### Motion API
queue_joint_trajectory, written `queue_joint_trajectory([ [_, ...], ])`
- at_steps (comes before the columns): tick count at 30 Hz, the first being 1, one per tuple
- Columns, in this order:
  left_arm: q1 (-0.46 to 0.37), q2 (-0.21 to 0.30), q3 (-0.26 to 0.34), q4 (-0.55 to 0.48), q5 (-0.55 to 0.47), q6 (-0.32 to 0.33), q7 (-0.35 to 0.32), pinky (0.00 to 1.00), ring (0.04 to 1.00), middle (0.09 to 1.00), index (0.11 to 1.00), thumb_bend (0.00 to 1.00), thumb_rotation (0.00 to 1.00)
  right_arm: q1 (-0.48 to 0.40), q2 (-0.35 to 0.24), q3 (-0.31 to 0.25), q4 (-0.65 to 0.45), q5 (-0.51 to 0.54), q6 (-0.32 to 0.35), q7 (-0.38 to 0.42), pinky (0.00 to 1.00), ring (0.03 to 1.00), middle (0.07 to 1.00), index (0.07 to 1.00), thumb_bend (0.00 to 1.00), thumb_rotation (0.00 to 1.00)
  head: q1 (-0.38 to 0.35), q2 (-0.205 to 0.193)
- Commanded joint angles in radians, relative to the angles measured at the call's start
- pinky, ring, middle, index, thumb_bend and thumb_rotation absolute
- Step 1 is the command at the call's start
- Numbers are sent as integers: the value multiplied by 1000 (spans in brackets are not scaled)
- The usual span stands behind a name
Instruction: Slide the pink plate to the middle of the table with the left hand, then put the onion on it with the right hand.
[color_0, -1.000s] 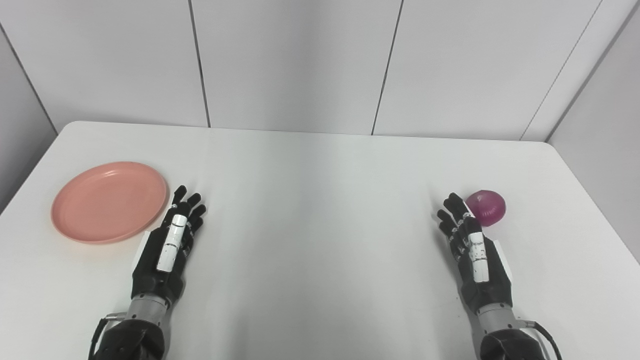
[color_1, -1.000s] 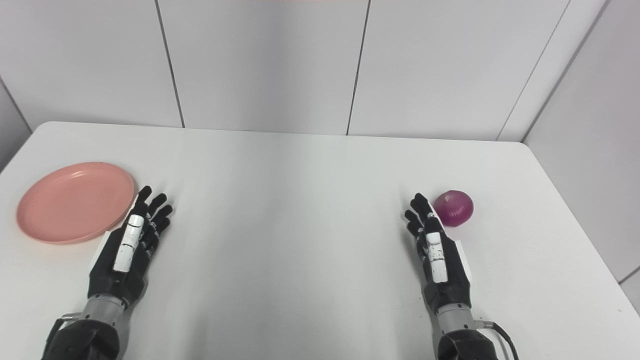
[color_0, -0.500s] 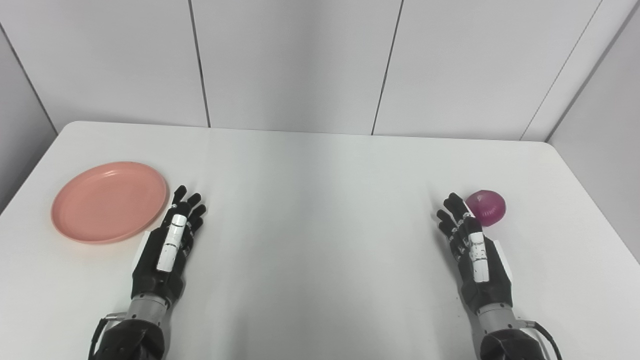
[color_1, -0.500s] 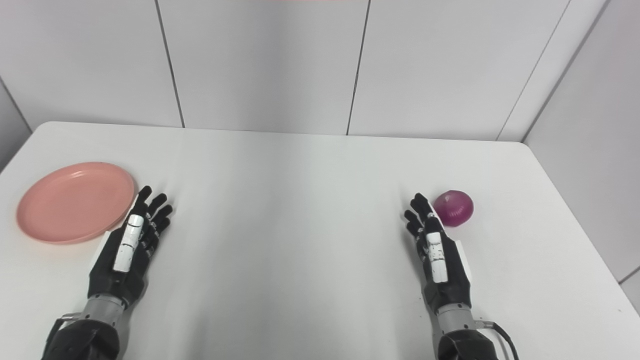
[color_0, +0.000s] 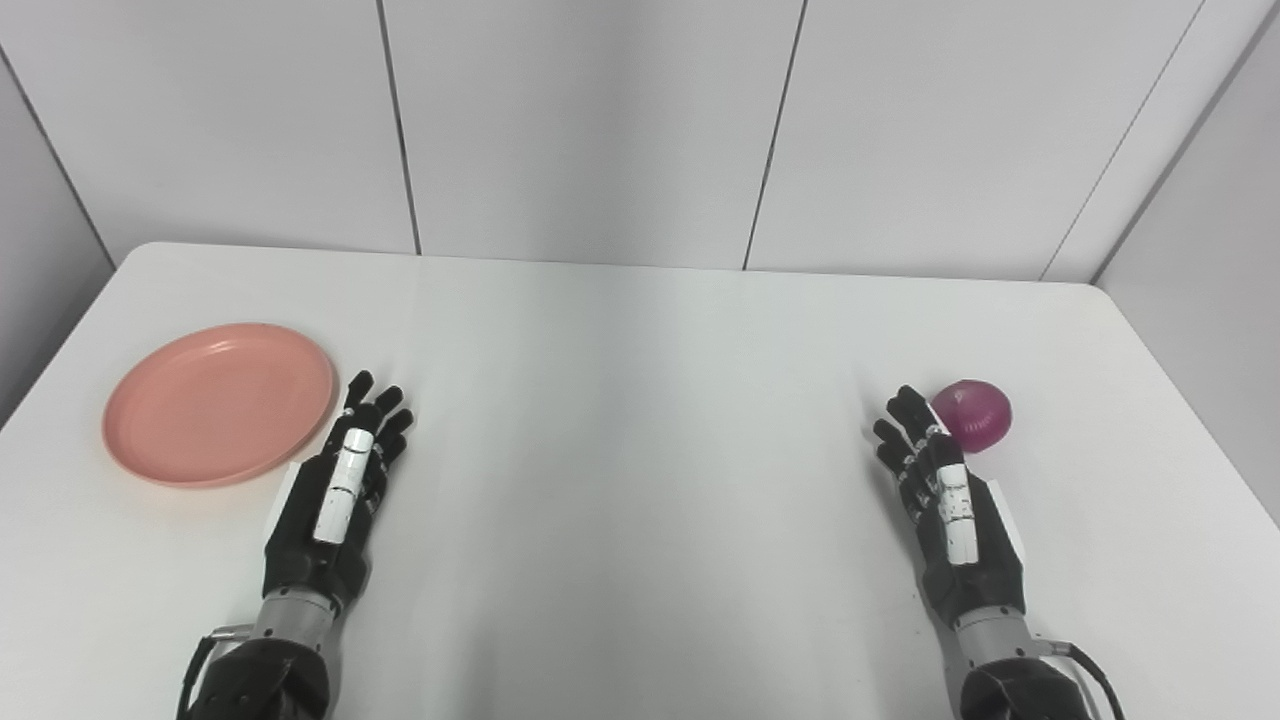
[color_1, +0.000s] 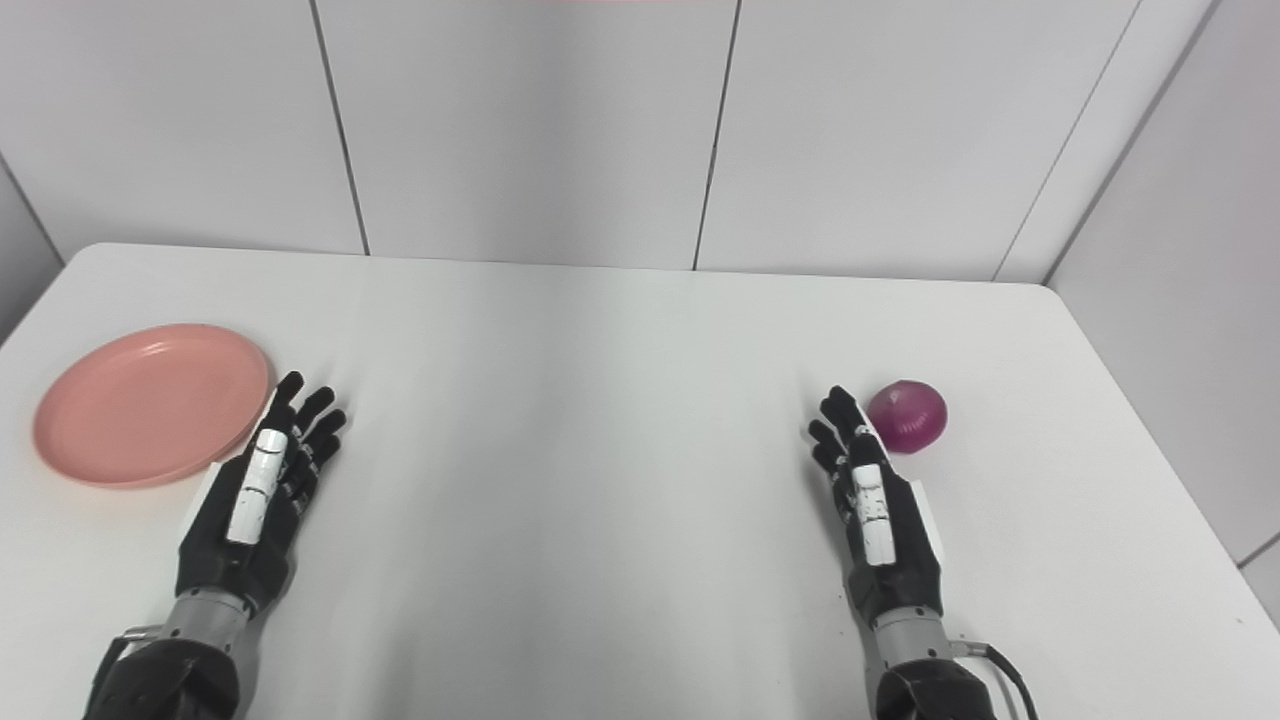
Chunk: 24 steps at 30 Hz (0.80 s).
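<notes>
— What is carrying everything here?
— A white table (color_0: 640, 400) with rounded far corners is standing against the pale panelled wall.
— And what is lying on it?
— A pink plate (color_0: 219, 403) is sitting flat at the left side, near the edge, holding nothing. A purple onion (color_0: 972, 415) is resting on the right side — well apart from the plate, with bare tabletop stretching between them.
</notes>
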Motion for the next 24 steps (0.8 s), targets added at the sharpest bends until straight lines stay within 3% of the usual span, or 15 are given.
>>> queue_joint_trajectory([
  [1, -19, 5, 0, -8, -3, -19, -2, 1000, 942, 955, 1000, 684, 798, 9, 12, 5, 22, 12, -25, 5, 955, 929, 947, 947, 887, 918, 4, -3],
  [9, -12, -5, -10, 4, 1, -38, -3, 1000, 945, 957, 1000, 673, 794, 18, 7, -2, 36, 22, -43, 17, 953, 934, 951, 952, 865, 921, 32, -36],
  [17, -4, -21, -23, 35, 20, -77, 2, 1000, 938, 954, 1000, 672, 791, 22, -7, -13, 88, 38, -96, 45, 950, 930, 949, 956, 832, 924, 88, -102],
  [24, 8, -41, -36, 63, 37, -114, 7, 1000, 939, 941, 1000, 661, 775, 25, -25, -21, 157, 53, -163, 72, 949, 928, 949, 951, 867, 917, 132, -161],
])
